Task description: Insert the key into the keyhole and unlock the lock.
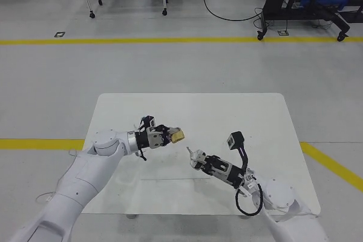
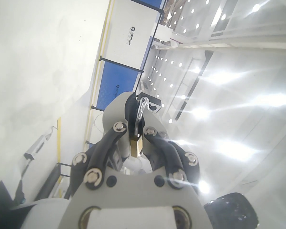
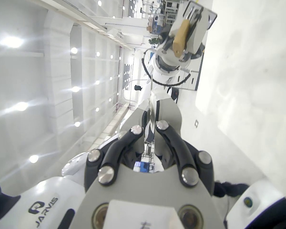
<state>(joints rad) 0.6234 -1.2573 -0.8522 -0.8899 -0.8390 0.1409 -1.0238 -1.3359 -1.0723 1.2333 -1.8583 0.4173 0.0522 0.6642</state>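
Step in hand: bringing key and lock together in the air, before insertion. The left gripper (image 1: 170, 137) pinches the brass lock (image 1: 178, 136) above the table (image 1: 248, 109). The lock body sticks out past the fingertips, toward the other arm. In the left wrist view the lock (image 2: 135, 147) sits deep btw. the two fingers (image 2: 114, 113), which press on it from both sides.

The right gripper (image 1: 196, 156) is near, w/ its fingers pressed together on a small thin piece, prob. the key (image 1: 190, 150); it's too small to be sure. In the right wrist view these fingers (image 3: 171, 113) almost touch each other. The lock (image 3: 181, 38) is ahead of them but off to one side, not on their line.

So key and lock don't touch yet; a gap stays btw. them. Which face of the lock carries the keyhole, I cannot tell.

Next move, in my judgement, calls for alignment first, i.e. the key tip pointing straight at the keyhole, on the same axis, blade turned to match the slot. Then a slow straight push and a turn, w/ the left gripper holding firm so the lock doesn't rotate in the grip.
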